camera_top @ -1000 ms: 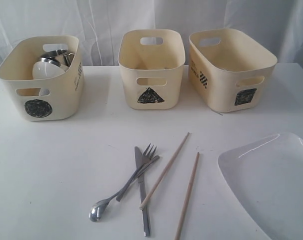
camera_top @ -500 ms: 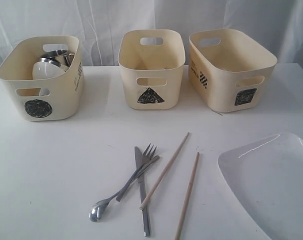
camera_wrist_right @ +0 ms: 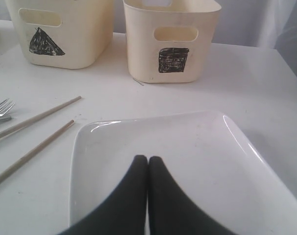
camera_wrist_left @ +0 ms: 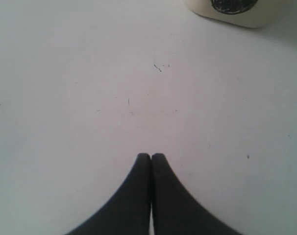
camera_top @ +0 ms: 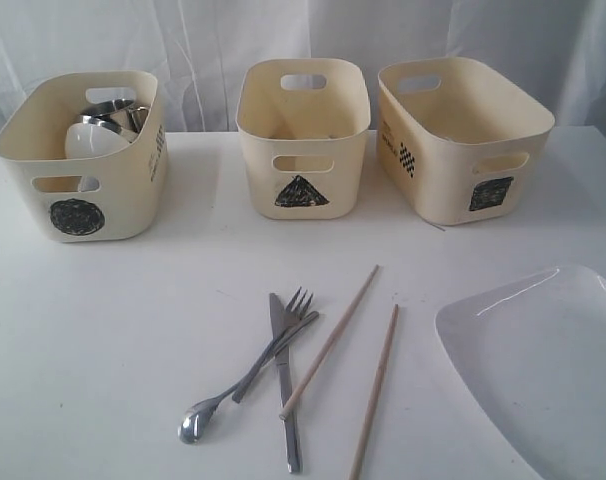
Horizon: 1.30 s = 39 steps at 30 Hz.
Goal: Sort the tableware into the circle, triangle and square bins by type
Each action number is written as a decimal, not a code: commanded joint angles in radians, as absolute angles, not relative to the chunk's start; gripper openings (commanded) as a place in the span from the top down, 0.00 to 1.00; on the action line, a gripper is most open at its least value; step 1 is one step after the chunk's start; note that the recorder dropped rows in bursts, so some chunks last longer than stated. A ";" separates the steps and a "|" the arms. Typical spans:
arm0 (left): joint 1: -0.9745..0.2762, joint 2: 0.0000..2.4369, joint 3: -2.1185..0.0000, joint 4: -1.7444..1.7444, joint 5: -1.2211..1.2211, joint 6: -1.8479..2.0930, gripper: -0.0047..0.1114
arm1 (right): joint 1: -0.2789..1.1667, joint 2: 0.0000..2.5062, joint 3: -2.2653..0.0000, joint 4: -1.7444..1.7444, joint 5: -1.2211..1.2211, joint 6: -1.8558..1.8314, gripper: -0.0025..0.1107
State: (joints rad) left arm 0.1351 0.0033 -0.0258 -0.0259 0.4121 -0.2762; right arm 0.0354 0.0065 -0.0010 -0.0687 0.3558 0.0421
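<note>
Both grippers [camera_wrist_left: 151, 156] [camera_wrist_right: 148, 158] closed, empty.

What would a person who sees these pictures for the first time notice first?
Three cream bins stand in a row at the back: the circle bin, left, holds steel mugs and a white bowl; the triangle bin and square bin show nothing inside. In front lie a crossed fork, knife and spoon, two chopsticks to their right, and a large white plate at the right.

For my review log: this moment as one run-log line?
circle bin: steel mug, white bowl | fork, knife, spoon, chopsticks, plate: on table | left gripper: shut, over table | right gripper: shut, over plate
</note>
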 commanded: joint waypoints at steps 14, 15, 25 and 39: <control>0.137 0.000 -0.019 -0.061 0.481 -0.247 0.95 | 0.039 0.000 0.000 -0.075 0.349 0.039 0.98; 0.137 0.000 -0.019 -0.061 0.481 -0.247 0.95 | 0.039 0.000 0.000 -0.075 0.349 0.039 0.98; 0.137 0.000 -0.019 -0.061 0.481 -0.247 0.95 | 0.039 0.000 0.000 -0.079 0.311 0.018 0.98; 0.137 0.000 -0.019 -0.059 0.481 -0.247 0.95 | 0.039 0.000 0.000 0.417 -0.610 0.386 0.98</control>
